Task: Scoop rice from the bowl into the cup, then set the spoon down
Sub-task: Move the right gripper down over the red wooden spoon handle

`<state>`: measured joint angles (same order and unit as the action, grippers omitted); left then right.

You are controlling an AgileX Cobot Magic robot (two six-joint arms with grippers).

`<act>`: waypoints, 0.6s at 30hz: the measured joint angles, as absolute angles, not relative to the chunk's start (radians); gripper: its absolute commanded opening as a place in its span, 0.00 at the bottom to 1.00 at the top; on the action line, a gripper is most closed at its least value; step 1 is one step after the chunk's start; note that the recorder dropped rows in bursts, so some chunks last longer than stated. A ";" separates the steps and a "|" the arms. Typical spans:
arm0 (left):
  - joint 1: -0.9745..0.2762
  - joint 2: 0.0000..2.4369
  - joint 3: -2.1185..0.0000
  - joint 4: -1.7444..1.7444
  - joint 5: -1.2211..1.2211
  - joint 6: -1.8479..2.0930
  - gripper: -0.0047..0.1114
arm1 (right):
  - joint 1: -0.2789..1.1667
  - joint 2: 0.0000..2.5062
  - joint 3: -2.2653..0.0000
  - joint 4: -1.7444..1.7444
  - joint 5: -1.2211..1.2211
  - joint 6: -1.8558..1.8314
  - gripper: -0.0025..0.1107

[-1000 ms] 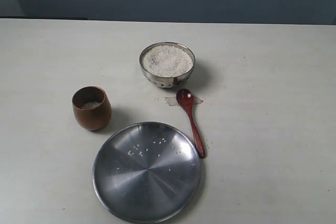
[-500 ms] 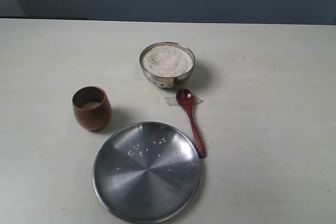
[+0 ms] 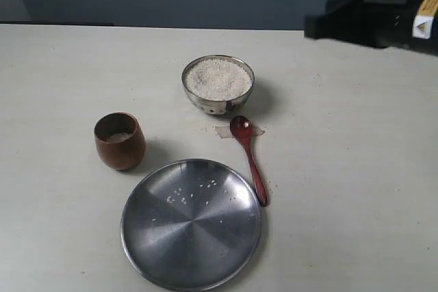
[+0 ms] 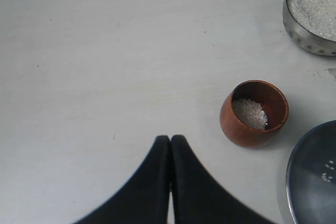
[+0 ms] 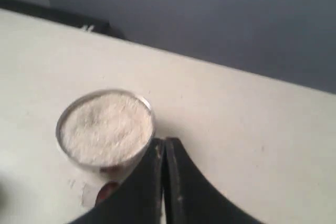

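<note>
Your spoon [image 3: 250, 162] lies flat on the pale table [image 3: 356, 203] just right of centre in the exterior view. Its small round head is just below the steel bowl [image 3: 217, 105] and its handle runs down and slightly right, ending right beside the upper right edge of the large flat steel plate [image 3: 191, 237]; whether they touch there you cannot tell. The bowl sits a little above centre and is filled nearly to the rim with rice [image 3: 217, 78]. The brown wooden cup [image 3: 120, 147] stands upright at centre left, just off the plate's upper left edge and well apart from the bowl. The left wrist view shows a small heap of rice in its bottom [image 4: 250, 114]. A few loose grains [image 3: 185, 196] lie on the plate's upper half, and a few more on the table near the spoon. Your left gripper [image 4: 169, 145] has its two dark fingers pressed together with nothing between them, over bare table, apart from the cup [image 4: 247, 129]. Your right gripper [image 5: 161, 142] is likewise closed and empty, and its blurred wrist view shows the full bowl [image 5: 105, 163] close beside its tips. In the exterior view, only part of the black right arm [image 3: 383, 11] shows in the upper right corner, well away from the spoon.
</note>
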<state>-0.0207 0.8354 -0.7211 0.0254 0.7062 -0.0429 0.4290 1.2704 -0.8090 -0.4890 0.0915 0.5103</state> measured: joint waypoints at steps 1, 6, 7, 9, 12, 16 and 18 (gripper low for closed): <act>-0.021 0.835 -0.721 0.025 0.706 -0.043 0.04 | 0.448 1.296 -0.809 -0.470 0.107 0.493 0.02; -0.021 0.835 -0.721 0.025 0.706 -0.043 0.04 | 0.518 1.414 -0.807 -0.302 0.171 0.354 0.02; -0.021 0.835 -0.721 0.025 0.706 -0.043 0.04 | 0.525 1.437 -0.807 -0.248 0.184 0.301 0.02; -0.021 0.835 -0.721 0.025 0.706 -0.043 0.04 | 0.534 1.481 -0.807 -0.165 0.206 0.230 0.02; -0.021 0.835 -0.721 0.025 0.706 -0.043 0.04 | 0.534 1.531 -0.807 -0.099 0.219 0.194 0.02; -0.021 0.835 -0.721 0.025 0.706 -0.043 0.04 | 0.548 1.591 -0.807 -0.048 0.220 0.182 0.02; -0.021 0.835 -0.721 0.025 0.706 -0.043 0.04 | 0.564 1.620 -0.807 -0.040 0.224 0.180 0.02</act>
<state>-0.0207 0.8354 -0.7211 0.0254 0.7062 -0.0429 0.5639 1.6200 -0.8068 -0.0404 0.2241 0.1797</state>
